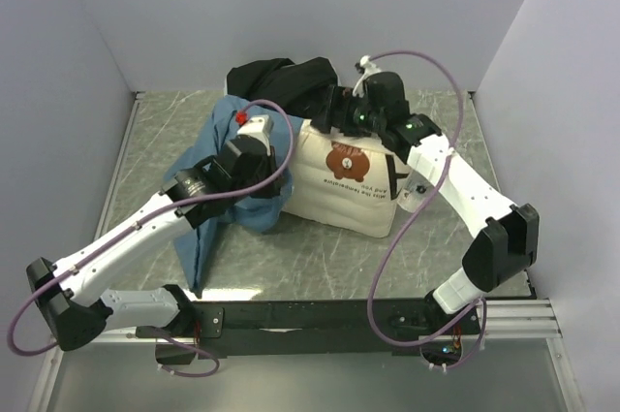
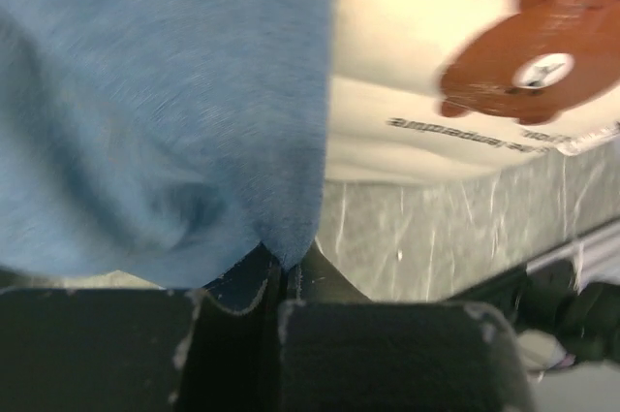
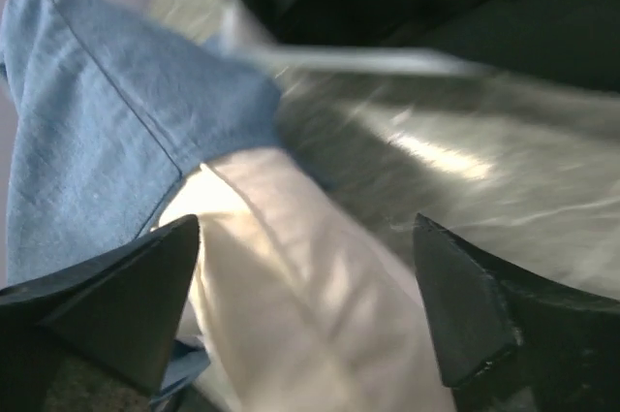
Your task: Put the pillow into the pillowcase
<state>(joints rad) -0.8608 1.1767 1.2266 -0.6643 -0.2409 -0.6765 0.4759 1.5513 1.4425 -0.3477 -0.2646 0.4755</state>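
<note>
pillow (image 1: 339, 194): cream-white, puffy, roughly rectangular, soft rounded edges; lies mid-table, right of the pillowcase and touching it
label (image 1: 346, 162): round brown-orange print on the pillow top, a line of dark text beside it
pillowcase (image 1: 218, 155): slate-blue thin cloth, matte, rumpled; long fold trails toward the near-left; stitched hem lies over the pillow's left side; cannot tell if the pillow is inside
black cloth (image 1: 281, 82): dark bunched heap at the rear, just behind the pillow
table (image 1: 320, 257): grey-green marbled, smooth, slight glare
left gripper (image 2: 283, 301): fingers pressed together, lower edge of the blue cloth pinched between them
right gripper (image 3: 305, 228): fingers spread wide, holding nothing; cream pillow surface between them, at the pillow's rear edge
edges: pillow front edge sits well back from the near table edge; walls (image 1: 87, 73) close in left, right and rear
open room: bare table shows in front of the pillow and to its right
</note>
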